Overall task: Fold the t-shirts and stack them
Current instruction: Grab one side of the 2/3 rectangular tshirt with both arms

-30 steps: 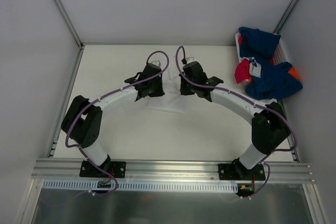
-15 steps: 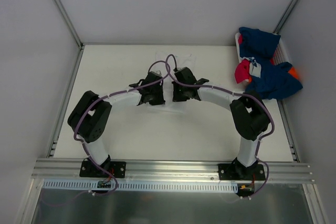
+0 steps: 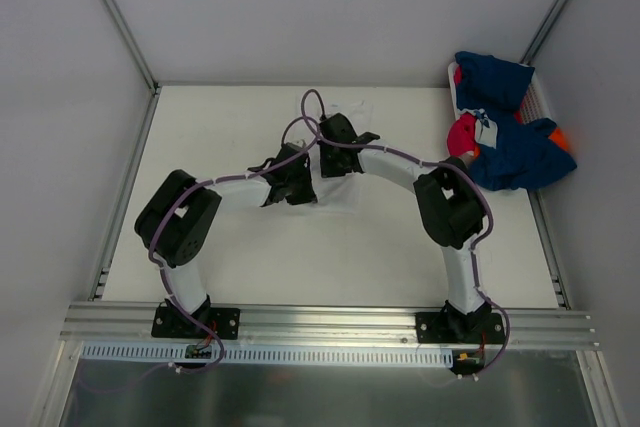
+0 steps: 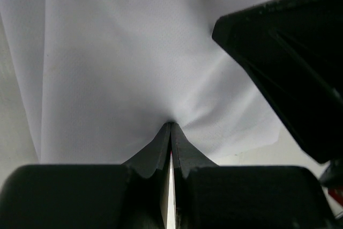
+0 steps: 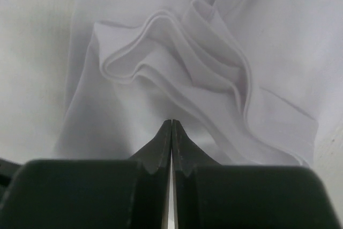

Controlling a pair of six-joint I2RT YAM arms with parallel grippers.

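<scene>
A white t-shirt [image 3: 340,193] lies bunched in the middle of the table, mostly hidden under both grippers. My left gripper [image 3: 291,183] is shut on a pinch of this white cloth [image 4: 134,63], with the fabric drawn to a point at its tips [image 4: 171,125]. My right gripper [image 3: 335,137] sits just beyond it and is shut empty just above the same shirt [image 5: 171,79] next to a ridge of rumpled folds [image 5: 171,122]. The right gripper's black body [image 4: 292,63] shows close by in the left wrist view. Navy blue shirts [image 3: 515,152], a pinkish-red one [image 3: 462,135] and a bit of orange [image 3: 562,137] are piled at the right.
The coloured pile rests on a white basket [image 3: 541,99] at the table's far right edge. Metal frame posts and grey walls close in the table on the left, back and right. The right arm's elbow [image 3: 448,209] is folded over the table's right half.
The right gripper has come down and slightly left, its elbow folding inward. The left gripper has drawn slightly nearer. The white shirt has been bunched between them.
</scene>
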